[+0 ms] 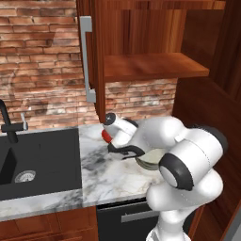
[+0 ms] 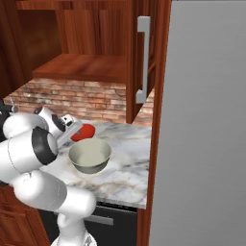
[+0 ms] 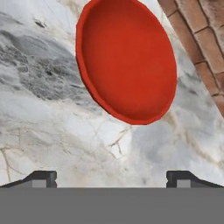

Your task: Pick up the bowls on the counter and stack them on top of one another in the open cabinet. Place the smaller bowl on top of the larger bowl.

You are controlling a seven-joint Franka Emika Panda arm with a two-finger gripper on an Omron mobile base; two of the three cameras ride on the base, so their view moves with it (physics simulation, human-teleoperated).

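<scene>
Hovering wide-open, empty hand (image 3: 111, 178) over glossy round red bowl (image 3: 127, 59) on veined marble counter (image 3: 43, 122).

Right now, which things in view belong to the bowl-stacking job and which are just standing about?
Part of the job:
- red bowl
- grey-beige bowl
- marble counter
- open cabinet, shelf bare
- gripper, open, over the counter near the red bowl

Just there:
- black sink
- faucet
- brick wall

Bare marble counter (image 3: 52, 131) fills the lower and left of the hand view, open ground before the red bowl (image 3: 127, 61). The brick wall (image 3: 201, 48) crowds its upper right. In the right base view, the grey-beige bowl (image 2: 90, 156) sits centre, just beside it.
</scene>
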